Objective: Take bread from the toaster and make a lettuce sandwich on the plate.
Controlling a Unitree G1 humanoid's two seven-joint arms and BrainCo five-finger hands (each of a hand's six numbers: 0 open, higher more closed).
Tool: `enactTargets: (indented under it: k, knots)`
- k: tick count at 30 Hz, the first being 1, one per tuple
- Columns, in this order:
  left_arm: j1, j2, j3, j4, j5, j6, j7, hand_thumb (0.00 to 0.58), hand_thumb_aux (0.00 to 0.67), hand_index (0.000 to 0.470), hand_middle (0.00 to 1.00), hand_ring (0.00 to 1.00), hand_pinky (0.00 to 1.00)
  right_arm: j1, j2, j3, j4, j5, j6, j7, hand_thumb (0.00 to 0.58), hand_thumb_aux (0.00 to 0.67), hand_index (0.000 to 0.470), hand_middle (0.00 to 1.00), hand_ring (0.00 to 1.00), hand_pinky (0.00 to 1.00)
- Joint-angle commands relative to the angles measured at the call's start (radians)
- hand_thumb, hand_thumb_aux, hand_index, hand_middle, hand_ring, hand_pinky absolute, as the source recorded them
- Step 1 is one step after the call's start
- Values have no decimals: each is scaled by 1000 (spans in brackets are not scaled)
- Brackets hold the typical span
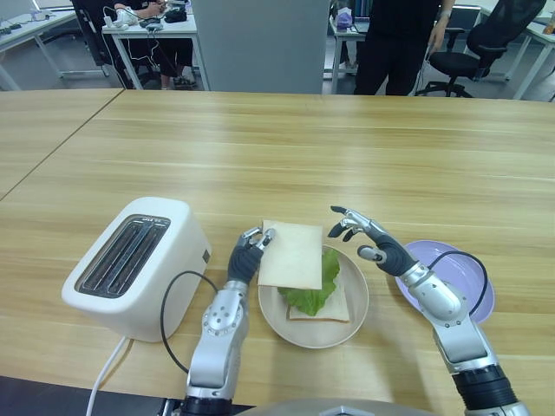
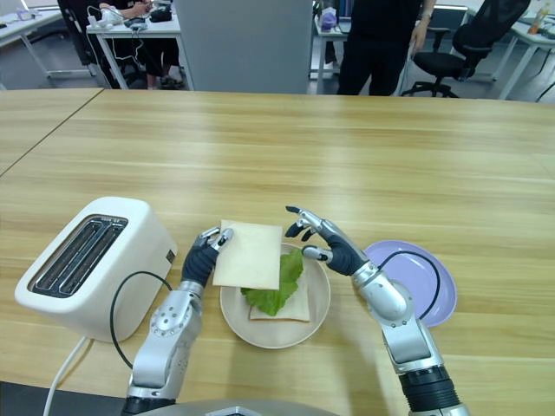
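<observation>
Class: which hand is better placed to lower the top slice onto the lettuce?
Left. The left hand grips the top slice by its edge above the lettuce on the plate; the right hand hangs open beside it.

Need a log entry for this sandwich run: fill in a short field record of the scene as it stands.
toaster: left of the plate, no bread sticking up
plate: bottom slice with lettuce on it
top slice: over the lettuce
left hand: fingers grip the top slice's left edge
right hand: open, just right of the top slice, not touching
purple plate: under the right forearm
</observation>
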Motion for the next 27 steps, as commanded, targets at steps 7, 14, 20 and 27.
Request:
enactTargets:
  k: [7,14,20,27]
  knots:
    - [-71,-111,-88,86,51,17,143,580,670,460,1000,1000,1000,-25,-21,52,26,-134,-51,-36,0,0,0,361,361,361]
    - [-113,-91,-109,183,48,-24,179,580,670,460,1000,1000,1000,-37,-61,77,46,-304,-88,-112,0,0,0,349,349,349]
    - [-116,-88,-123,263,39,-54,180,580,670,460,1000,1000,1000,-48,-126,110,31,-567,-114,-254,0,0,0,337,337,337]
    - [-103,-88,-121,266,20,-60,176,580,670,460,1000,1000,1000,-58,-172,158,113,-708,-125,-414,0,0,0,259,259,259]
